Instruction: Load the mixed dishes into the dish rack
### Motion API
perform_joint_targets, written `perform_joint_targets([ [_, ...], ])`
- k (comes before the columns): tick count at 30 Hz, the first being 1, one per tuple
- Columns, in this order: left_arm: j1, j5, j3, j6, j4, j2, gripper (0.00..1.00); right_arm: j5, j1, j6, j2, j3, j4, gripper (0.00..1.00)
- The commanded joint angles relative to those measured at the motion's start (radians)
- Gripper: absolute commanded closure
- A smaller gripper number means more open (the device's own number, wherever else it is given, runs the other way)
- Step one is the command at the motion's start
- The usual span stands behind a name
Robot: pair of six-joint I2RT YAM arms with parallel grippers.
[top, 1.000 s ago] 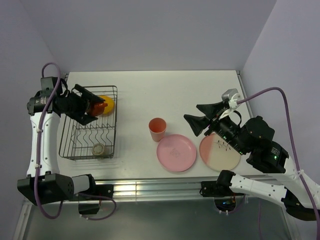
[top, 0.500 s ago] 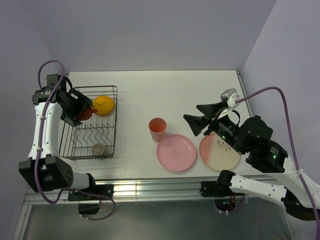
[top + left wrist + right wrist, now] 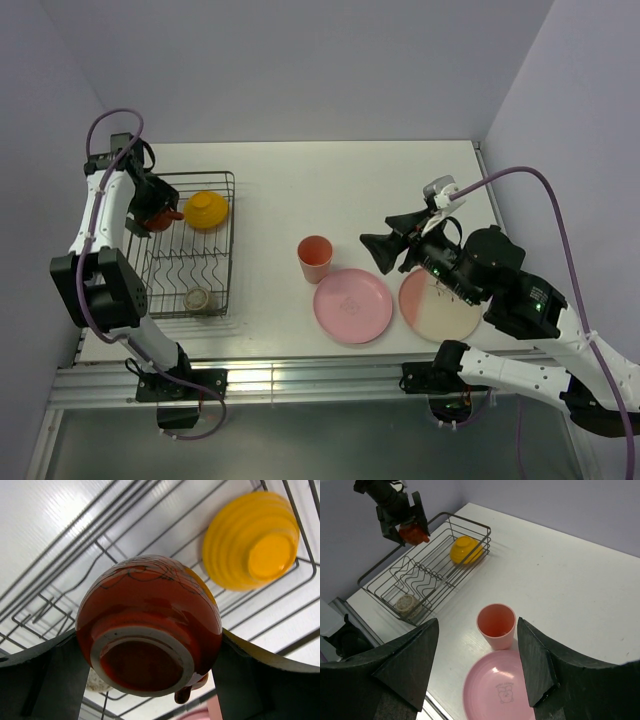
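My left gripper [image 3: 155, 212] is shut on the small dark red-brown cup [image 3: 149, 625], holding it upside down above the far left of the grey wire dish rack [image 3: 222, 300]. The cup also shows in the top view [image 3: 166, 216] and the right wrist view [image 3: 413, 534]. The orange-yellow bowl [image 3: 206, 210] lies upside down in the rack's far end; the speckled beige cup [image 3: 197, 298] sits at its near end. The pink tumbler [image 3: 315, 258], the pink plate [image 3: 352, 306] and the pink-and-cream plate [image 3: 440, 308] stand on the table. My right gripper [image 3: 479, 655] is open and empty above the tumbler and pink plate.
The white table [image 3: 330, 190] ends at a metal rail [image 3: 300, 375] along the near edge. Purple walls close in the left, back and right sides.
My left gripper has swung with the red-brown cup a little further left and lower over the rack's far end. My right gripper has shifted slightly left toward the tumbler.
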Motion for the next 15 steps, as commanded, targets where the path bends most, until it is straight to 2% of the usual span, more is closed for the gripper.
perform_joint_targets([
  [1,0.004,-0.089,0.087,0.037,0.035,0.040,1.00,0.033,-0.011,-0.009,-0.002,0.055,-0.023,0.29],
  [15,-0.021,-0.218,0.106,0.094,0.030,0.217,1.00,0.020,-0.073,-0.014,0.001,0.067,-0.037,0.28],
])
